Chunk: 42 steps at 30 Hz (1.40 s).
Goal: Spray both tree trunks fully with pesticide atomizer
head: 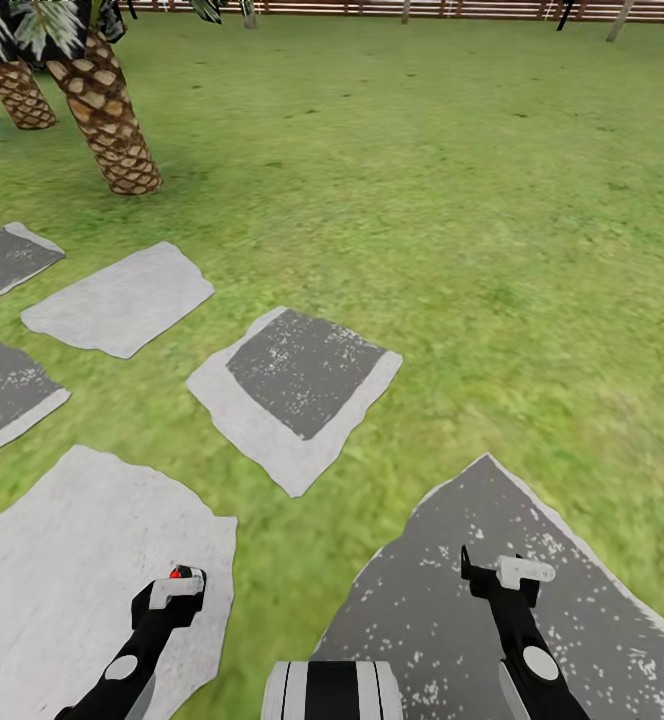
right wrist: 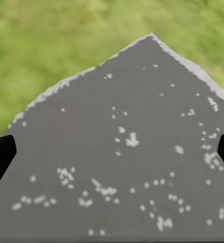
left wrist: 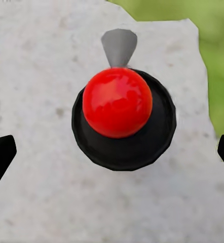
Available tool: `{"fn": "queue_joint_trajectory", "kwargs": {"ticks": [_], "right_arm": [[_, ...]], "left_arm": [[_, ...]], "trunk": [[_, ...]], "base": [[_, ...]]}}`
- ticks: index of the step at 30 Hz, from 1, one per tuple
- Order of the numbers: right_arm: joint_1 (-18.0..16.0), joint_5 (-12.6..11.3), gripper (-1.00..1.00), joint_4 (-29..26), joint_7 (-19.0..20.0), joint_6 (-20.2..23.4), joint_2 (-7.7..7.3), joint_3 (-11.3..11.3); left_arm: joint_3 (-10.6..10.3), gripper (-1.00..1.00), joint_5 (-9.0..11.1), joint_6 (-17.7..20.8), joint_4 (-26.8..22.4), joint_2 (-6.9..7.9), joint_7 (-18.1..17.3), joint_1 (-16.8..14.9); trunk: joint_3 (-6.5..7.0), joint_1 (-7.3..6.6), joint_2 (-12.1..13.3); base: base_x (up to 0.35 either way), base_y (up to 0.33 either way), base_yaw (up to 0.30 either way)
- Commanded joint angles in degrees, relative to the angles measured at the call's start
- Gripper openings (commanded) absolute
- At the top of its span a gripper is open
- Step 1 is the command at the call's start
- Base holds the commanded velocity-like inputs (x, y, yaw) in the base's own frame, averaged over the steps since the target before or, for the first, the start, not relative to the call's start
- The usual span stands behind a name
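The pesticide atomizer (left wrist: 119, 114) is seen from above in the left wrist view: a red round cap on a black round body with a grey nozzle, over a pale stone slab. My left gripper (left wrist: 112, 157) is open around it, with a black fingertip far out on each side and not touching it. In the head view only a red spot of the atomizer (head: 177, 573) peeks out at the left gripper (head: 175, 585), low over the pale slab (head: 62, 580). My right gripper (head: 502, 572) hangs open and empty above a dark speckled slab (head: 472, 620).
Several grey stepping slabs (head: 297, 385) lie across the grass (head: 492, 230). Two short palms stand at the far left. A brown slat fence (head: 472, 8) with a few trunk bases (head: 620, 20) runs along the back. Open lawn lies ahead and right.
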Motion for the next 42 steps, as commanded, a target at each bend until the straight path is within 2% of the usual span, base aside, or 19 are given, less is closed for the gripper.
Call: {"fn": "queue_joint_trajectory", "kwargs": {"ticks": [1, 42], "right_arm": [[-0.02, 0.02, 1.00, 0.04, -0.20, -0.15, -0.01, 0.05], [-0.02, 0.02, 1.00, 0.05, -0.20, -0.15, -0.01, 0.13]], "left_arm": [[0.35, 1.00, -0.61, -0.23, 0.04, -0.04, -0.03, -0.03], [0.39, 1.00, -0.21, -0.23, 0.02, -0.04, 0.01, -0.03]], "trunk": [[0.01, -0.01, -0.01], [1.06, -0.01, -0.01]], "base": [[0.000, 0.000, -0.140], [0.000, 0.000, -0.008]]}}
